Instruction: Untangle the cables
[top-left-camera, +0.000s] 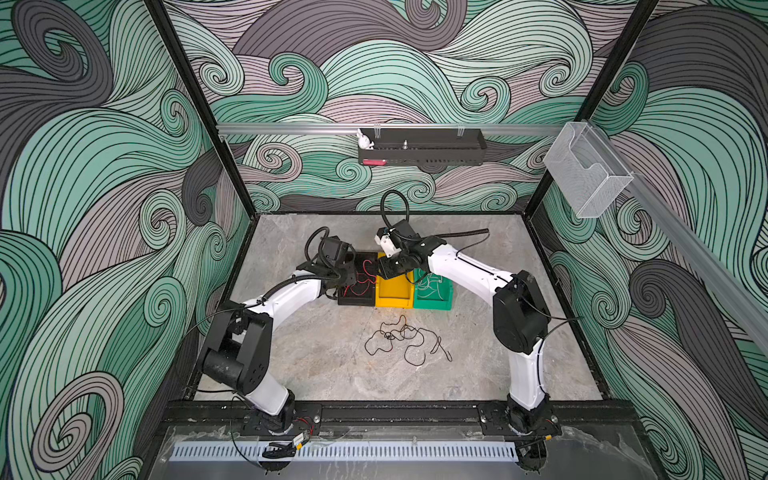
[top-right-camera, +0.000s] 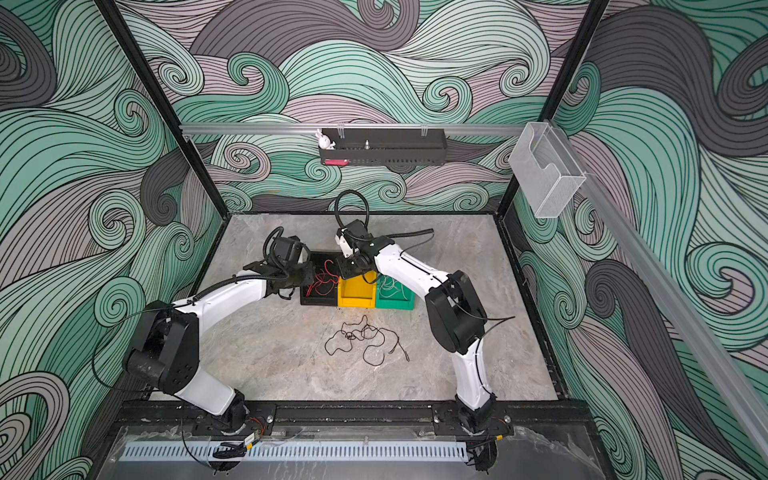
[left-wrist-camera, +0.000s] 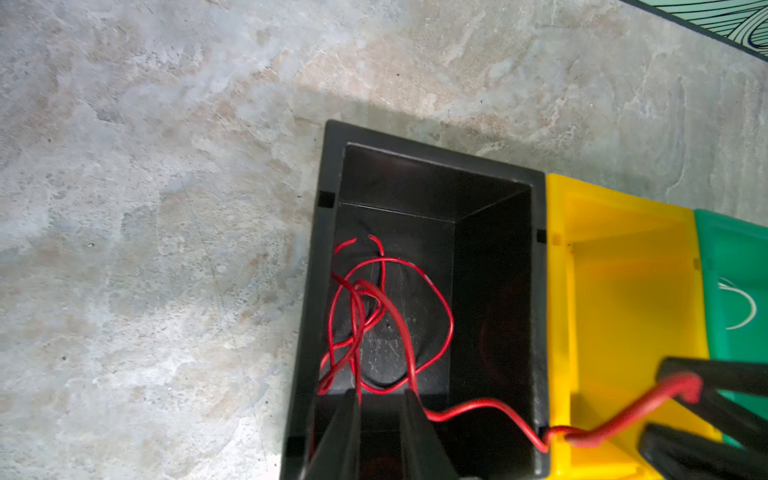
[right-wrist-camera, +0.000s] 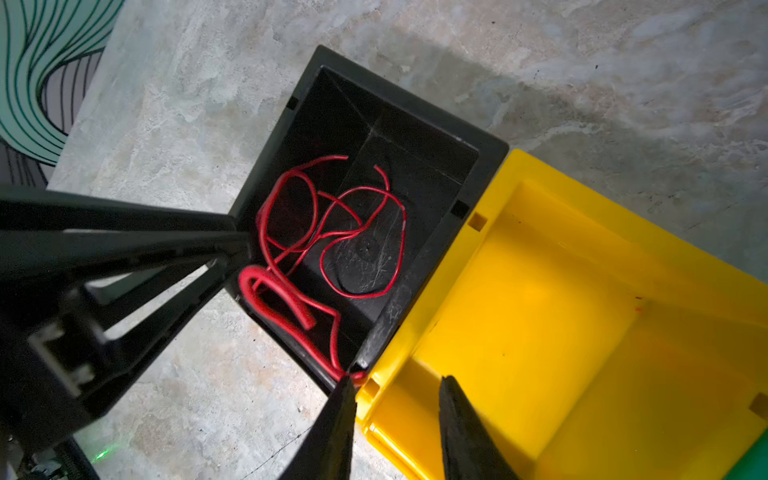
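Hovering at the black bin (left-wrist-camera: 539, 291), my left gripper (left-wrist-camera: 382, 392) and right gripper (right-wrist-camera: 397, 380) both show jaws apart, gripping nothing I can see. The red cable (left-wrist-camera: 356, 324) lies coiled in that bin, but 1 tail runs toward 3 o'clock to the rim beside the yellow bin (left-wrist-camera: 631, 316) and bends back up into the air, nearest my right gripper; the black tangle (top-left-camera: 388, 336) lies at 6 o'clock of the bins.

A: How many strands make up the black cables (top-left-camera: 390, 336)?
B: Too thin to count in both top views; the crossings smear together
A: And the white cables (top-left-camera: 428, 284)?
B: The right arm (top-left-camera: 465, 270) hides part of them and of the green bin (top-left-camera: 434, 306), which the left wrist view cuts off
A: The red cable (left-wrist-camera: 478, 402) end?
B: Blurred against the right gripper (left-wrist-camera: 650, 401); the right wrist view shows it clear of the fingers
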